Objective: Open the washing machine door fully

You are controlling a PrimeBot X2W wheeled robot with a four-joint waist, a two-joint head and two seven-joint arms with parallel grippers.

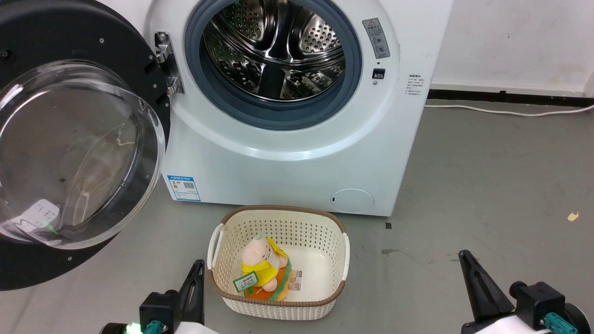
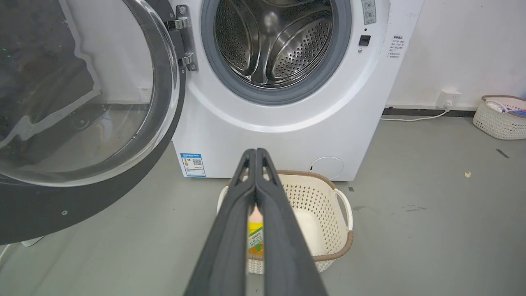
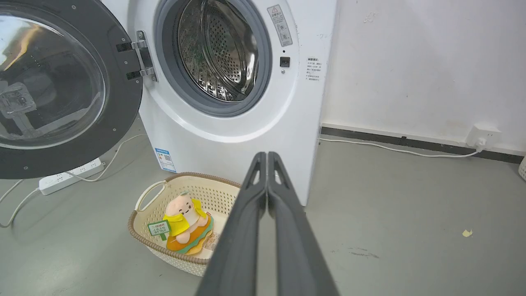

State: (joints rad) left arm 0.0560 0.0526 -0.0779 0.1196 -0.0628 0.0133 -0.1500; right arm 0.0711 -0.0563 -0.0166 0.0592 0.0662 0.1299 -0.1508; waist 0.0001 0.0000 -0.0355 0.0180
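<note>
The washing machine door [image 1: 28, 269] [image 2: 61, 209] [image 3: 123, 107], a glossy black disc with a bulging clear glass bowl, stands swung wide out to the left on its metal hinge [image 1: 164, 62]. The grey-rimmed steel drum [image 1: 274, 51] [image 2: 273, 41] [image 3: 218, 53] is exposed. My left gripper [image 1: 199, 265] [image 2: 255, 152] sits low at the front, shut and holding nothing, well short of the door. Low at the right my right gripper [image 1: 465, 256] [image 3: 267, 155] is also shut and holds nothing.
A cream basket [image 1: 325, 232] [image 2: 341, 197] [image 3: 144, 197] with a plush toy [image 1: 262, 264] [image 3: 185, 218] stands on the grey floor before the machine. A power strip [image 3: 70, 181] lies under the door. Another basket [image 2: 499, 119] is by the right wall, and a cable [image 1: 510, 111] runs along it.
</note>
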